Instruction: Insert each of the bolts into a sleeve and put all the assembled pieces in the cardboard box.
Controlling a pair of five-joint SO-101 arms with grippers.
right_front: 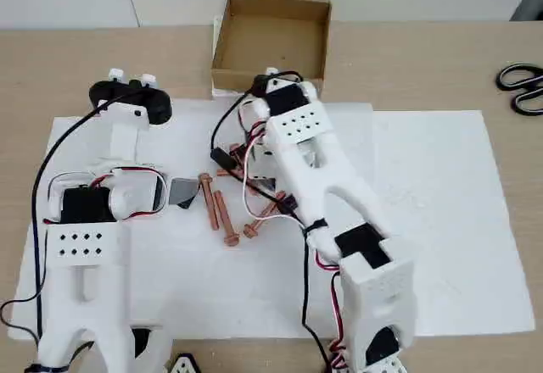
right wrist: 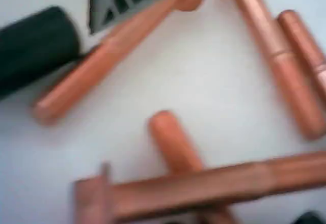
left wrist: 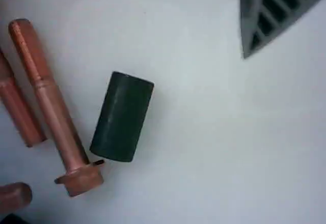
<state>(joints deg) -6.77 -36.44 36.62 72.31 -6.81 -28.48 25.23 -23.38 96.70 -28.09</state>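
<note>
The bolts [left wrist: 51, 102] are copper-coloured, the sleeve [left wrist: 122, 117] dark, perhaps black, the box [right_front: 270, 38] brown.

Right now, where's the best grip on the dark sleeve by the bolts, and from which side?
Probably across the middle of the sleeve, coming down from above. It lies on its side on the white sheet, both long flanks exposed. One flank is free; a bolt lies close beside the other, head by the sleeve's end, so that gap is tight.
</note>
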